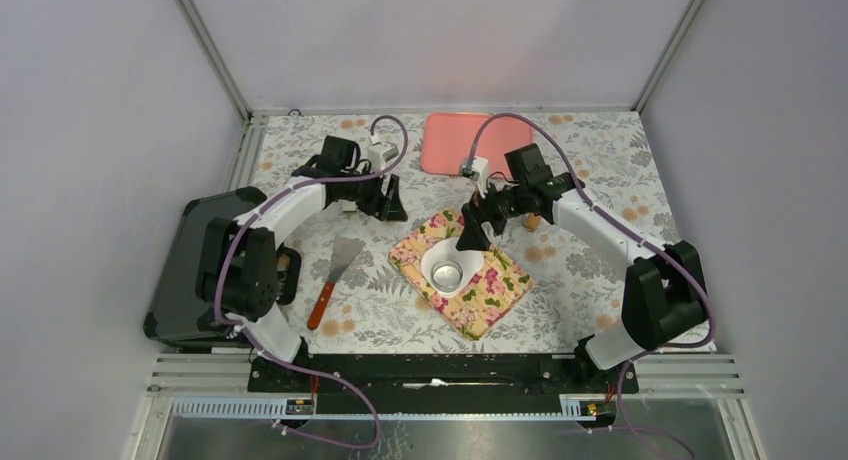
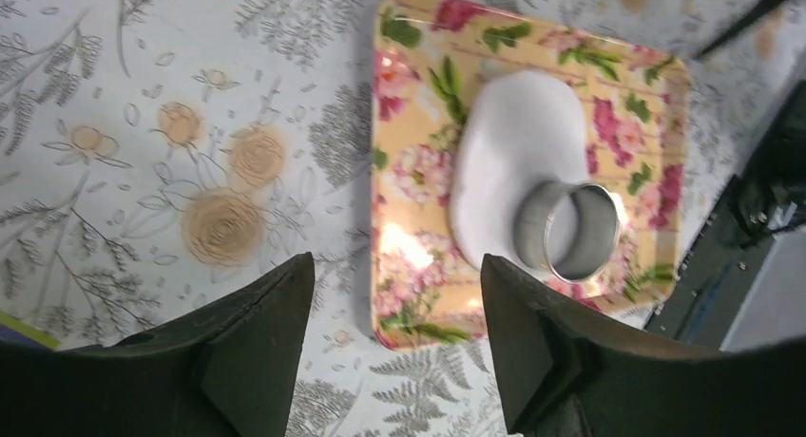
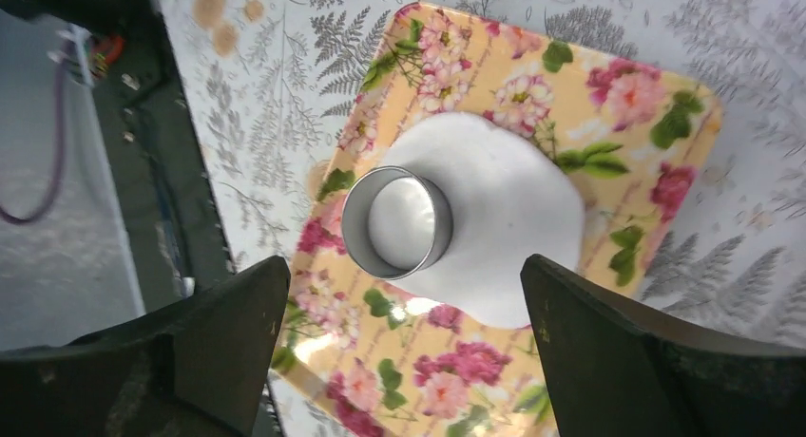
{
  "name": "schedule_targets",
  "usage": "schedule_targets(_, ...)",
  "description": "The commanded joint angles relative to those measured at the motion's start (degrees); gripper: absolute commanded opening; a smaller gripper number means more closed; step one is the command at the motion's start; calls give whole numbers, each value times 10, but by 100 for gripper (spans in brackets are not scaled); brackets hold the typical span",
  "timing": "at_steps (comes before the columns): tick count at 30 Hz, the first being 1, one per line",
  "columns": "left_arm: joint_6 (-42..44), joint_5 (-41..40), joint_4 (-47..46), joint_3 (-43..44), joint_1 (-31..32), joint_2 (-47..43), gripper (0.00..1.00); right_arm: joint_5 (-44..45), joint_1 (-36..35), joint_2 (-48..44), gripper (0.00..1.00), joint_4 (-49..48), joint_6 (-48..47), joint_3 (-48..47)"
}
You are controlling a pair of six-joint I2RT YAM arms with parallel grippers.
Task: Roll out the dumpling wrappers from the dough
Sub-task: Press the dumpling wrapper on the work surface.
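Observation:
The dough (image 1: 440,252) is a flat white sheet on a flowered tray (image 1: 495,295). A shiny metal ring (image 1: 447,275) stands on the sheet's near end, with a round of dough inside it. No separate dumpling wrappers show. My left gripper (image 1: 394,202) hovers left of and behind the tray, open and empty. My right gripper (image 1: 470,238) hangs over the tray's far edge, also open and empty. In the left wrist view the tray (image 2: 418,171), dough (image 2: 518,142) and ring (image 2: 567,232) lie ahead and to the right of the gripper. In the right wrist view the gripper (image 3: 406,266) stands wide above the ring (image 3: 396,222), dough (image 3: 513,209) and tray (image 3: 627,104).
A spatula with a red-brown handle (image 1: 335,275) lies left of the tray. A pink tray (image 1: 470,140) sits at the back. A black box (image 1: 190,270) stands at the left table edge. A brown object (image 1: 533,221) peeks from behind my right arm.

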State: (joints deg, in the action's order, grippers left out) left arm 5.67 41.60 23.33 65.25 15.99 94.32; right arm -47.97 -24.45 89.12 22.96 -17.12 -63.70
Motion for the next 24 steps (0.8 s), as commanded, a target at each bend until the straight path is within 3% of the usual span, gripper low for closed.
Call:
schedule_targets(1, -1, -73, 26, 91, 20, 71, 68, 113, -65, -31, 100, 112, -208, -49)
schedule_targets(4, 8, -92, 77, 156, 39, 131, 68, 132, -113, -45, 100, 115, -307, -34)
schedule_targets(8, 12, -142, 82, 172, 67, 162, 68, 106, -146, -36, 100, 92, -348, -34)
schedule_targets(16, -4, -177, 70, 163, 89, 192, 57, 135, -188, 24, 99, 62, -345, -51)
schedule_targets(24, -4, -196, 71, 171, 114, 220, 42, 163, -202, 54, 97, 10, -282, -46)
